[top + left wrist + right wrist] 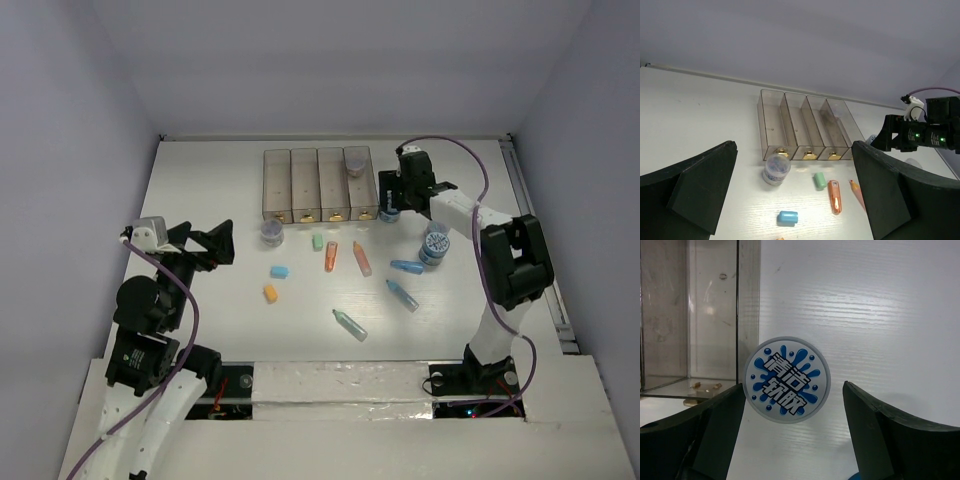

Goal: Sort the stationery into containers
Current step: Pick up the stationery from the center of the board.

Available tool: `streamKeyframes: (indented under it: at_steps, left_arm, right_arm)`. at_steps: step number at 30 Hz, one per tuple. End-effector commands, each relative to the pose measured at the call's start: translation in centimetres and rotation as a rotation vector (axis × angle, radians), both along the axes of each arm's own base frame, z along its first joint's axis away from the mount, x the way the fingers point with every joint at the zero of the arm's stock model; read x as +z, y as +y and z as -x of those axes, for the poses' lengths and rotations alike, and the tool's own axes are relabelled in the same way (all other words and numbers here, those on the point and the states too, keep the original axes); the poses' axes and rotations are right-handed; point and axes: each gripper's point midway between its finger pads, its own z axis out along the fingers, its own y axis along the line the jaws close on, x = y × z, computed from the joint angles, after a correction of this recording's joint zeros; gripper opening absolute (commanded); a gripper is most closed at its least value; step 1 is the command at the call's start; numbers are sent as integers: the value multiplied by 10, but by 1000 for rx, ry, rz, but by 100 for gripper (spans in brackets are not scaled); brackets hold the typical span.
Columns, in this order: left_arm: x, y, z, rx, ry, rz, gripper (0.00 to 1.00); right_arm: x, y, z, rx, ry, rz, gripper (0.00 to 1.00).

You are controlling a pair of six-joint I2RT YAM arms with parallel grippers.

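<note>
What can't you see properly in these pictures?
- Right wrist view: a blue thing is cut off by the bottom edge, so I cannot tell what it is.
- Left wrist view: the pinkish marker is half hidden behind one of the left arm's fingers.
- Top view: the jar beside the bins is mostly covered by the right arm's fingers, and its lid writing is too small to read.

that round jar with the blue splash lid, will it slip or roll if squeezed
The jar looks rigid and stands upright, so it probably won't roll. Its round wall gives the flat fingers little contact, so an off-centre squeeze may push it sideways toward the bin beside it.
</note>
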Motion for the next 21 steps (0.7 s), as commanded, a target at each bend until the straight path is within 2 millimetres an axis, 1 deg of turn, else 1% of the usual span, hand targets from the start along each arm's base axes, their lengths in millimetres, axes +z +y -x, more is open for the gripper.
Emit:
streamKeyframes:
  at_steps: [1,2,4,5,8,9,10,11,13,14,15,16,19,20,21]
  left_arm:
    - [20,-3,0,-14,-57,13,99]
    - [20,-3,0,-15,-56,11,99]
    - [20,-3,0,-17,-56,11,99]
    - [20,-3,0,-17,-56,11,99]
    - [19,-3,0,-15,-55,9,99]
    - [19,-3,0,-15,-55,9,99]
    - [19,-3,0,-17,-55,10,99]
    - [20,-3,0,-15,-55,11,99]
    - [20,-3,0,-15,-58,10,99]
    - [19,-3,0,-15,-55,11,99]
    - [20,-3,0,-15,-56,11,99]
    - [20,-3,0,-17,-56,11,99]
    - [20,-4,0,-18,-56,12,99]
    - [20,-3,0,-18,-59,12,99]
    - [21,-3,1,-18,-61,12,99]
  right_arm:
    - [16,-11,-20,-37,-50,14,83]
    - [13,-10,-21,-36,-42,15,83]
    - [12,-6,-24,-22,-39,6,83]
    - [7,-6,-25,-19,-28,8,84]
    - [7,-3,-29,-16,-31,1,83]
    - [5,-3,-29,-16,-30,1,78]
    - [7,-3,-31,-19,-34,-1,64]
    - [8,-3,-31,-21,-36,1,58]
    - [13,-4,-32,-27,-49,2,53]
    - [16,-6,-32,-34,-58,8,53]
    - [20,-7,-32,-35,-67,10,52]
    - [33,-8,-33,-39,-96,6,49]
    - [58,-15,-33,-65,-153,16,48]
    - [77,-17,-33,-73,-192,10,47]
    - [90,-16,-34,-69,-218,-1,46]
